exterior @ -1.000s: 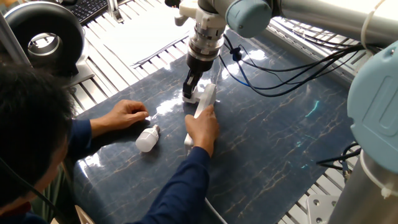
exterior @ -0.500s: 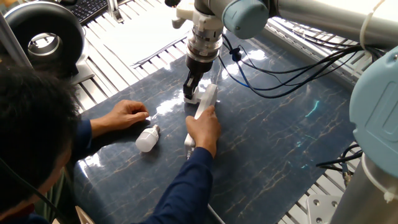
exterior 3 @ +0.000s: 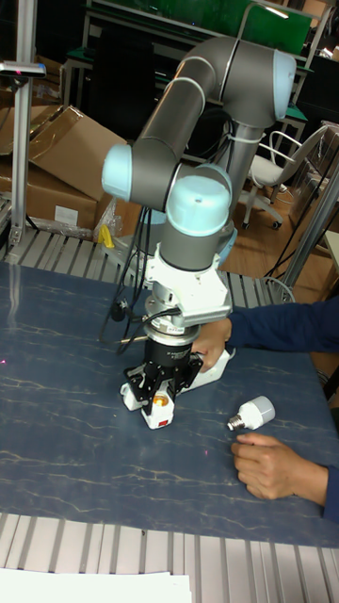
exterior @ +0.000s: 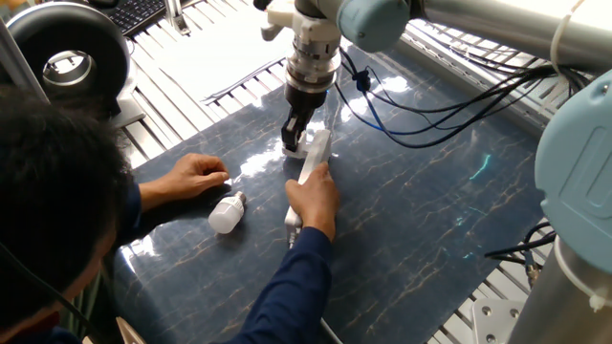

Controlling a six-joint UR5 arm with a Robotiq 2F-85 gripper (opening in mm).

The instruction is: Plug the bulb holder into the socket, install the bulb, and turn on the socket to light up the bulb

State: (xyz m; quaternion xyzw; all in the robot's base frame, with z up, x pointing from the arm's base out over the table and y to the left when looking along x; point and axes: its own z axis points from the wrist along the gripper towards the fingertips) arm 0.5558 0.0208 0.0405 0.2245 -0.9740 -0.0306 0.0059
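The socket [exterior: 316,153] is a long white strip lying on the dark mat, and it also shows in the tall view [exterior 3: 210,373]. My gripper [exterior: 293,135] points straight down over its far end. In the tall view my gripper [exterior 3: 158,392] is shut on the bulb holder [exterior 3: 159,402], a small white block with an orange opening that sits against the strip. In the fixed view, the bulb holder [exterior: 290,148] is only a white bit under the fingers. The bulb [exterior: 227,212] lies on its side to the left, apart from the strip; the bulb [exterior 3: 250,413] is also in the tall view.
A person's right hand [exterior: 312,197] presses on the strip's middle, close to my gripper. Their left hand [exterior: 194,176] rests beside the bulb. Black and blue cables [exterior: 449,107] hang to the right of the arm. A round black ring lamp [exterior: 67,55] stands at the back left.
The arm's upper joints have shifted a little to the left. The gripper stays over the strip's end and both hands stay where they were.
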